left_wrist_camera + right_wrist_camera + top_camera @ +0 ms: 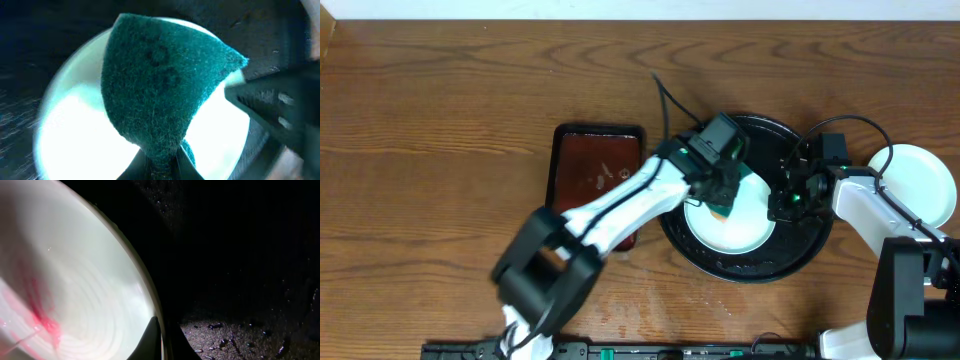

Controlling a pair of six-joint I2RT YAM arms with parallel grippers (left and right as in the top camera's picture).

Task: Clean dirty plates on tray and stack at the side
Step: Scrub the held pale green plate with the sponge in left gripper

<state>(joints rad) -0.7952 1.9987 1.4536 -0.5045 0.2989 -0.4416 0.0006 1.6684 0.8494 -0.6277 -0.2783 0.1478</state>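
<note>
Your tabletop (440, 100) carries the tray (740, 272) at 3 o'clock | red-smeared white plate (742, 236) lies in it | second plate (920, 185) sits off the tray's 3 o'clock | left gripper (160, 166) pinches a green pad (160, 85) against the white plate | right gripper (158, 341) clamps its 3 o'clock rim.

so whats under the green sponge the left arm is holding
A white plate, sitting in the black tray. The sponge covers the plate's middle, but a red smear still shows.
</note>
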